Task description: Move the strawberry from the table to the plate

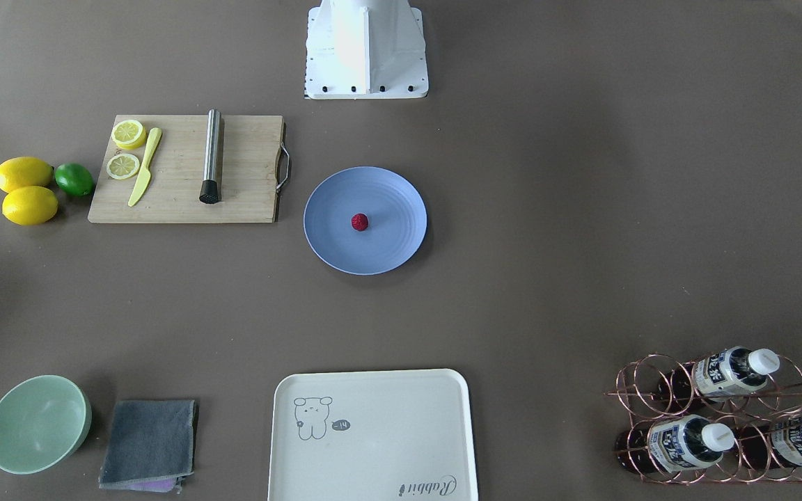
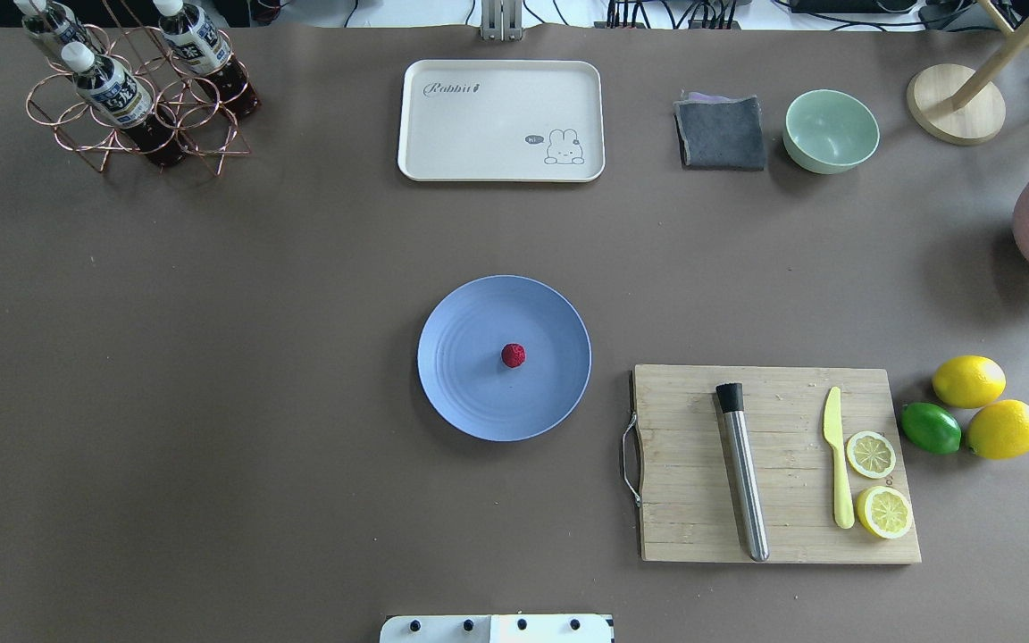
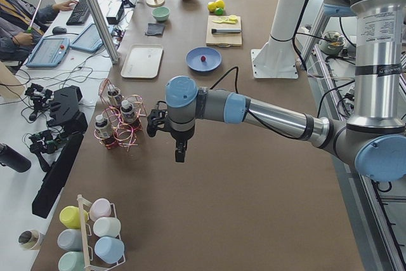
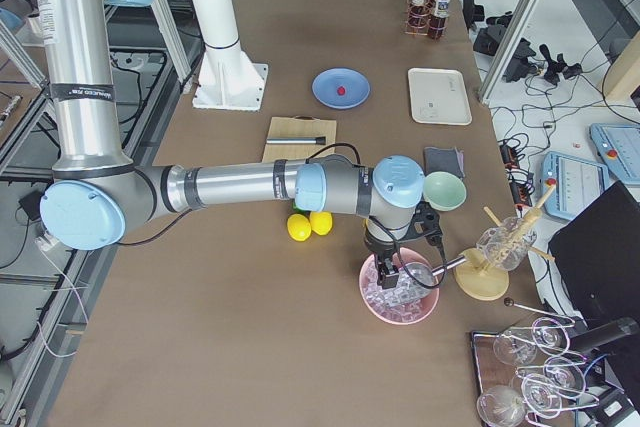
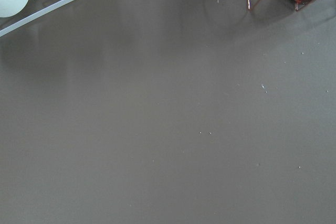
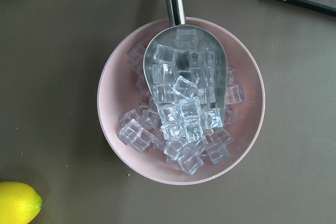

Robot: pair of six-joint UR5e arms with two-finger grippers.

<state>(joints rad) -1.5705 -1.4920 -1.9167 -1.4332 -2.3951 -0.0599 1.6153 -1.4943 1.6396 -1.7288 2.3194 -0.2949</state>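
Note:
The small dark-red strawberry lies near the middle of the round blue plate, which sits on the brown table in front of the robot's base. Neither gripper is near it. In the exterior left view, my left gripper hangs over bare table beside the bottle rack. My right gripper hovers over a pink bowl of ice at the table's right end. Both show only in the side views, so I cannot tell whether they are open or shut.
A wooden cutting board holds a steel muddler, a yellow knife and lemon slices, with lemons and a lime beside it. A cream tray, grey cloth, mint bowl and copper bottle rack line the far side.

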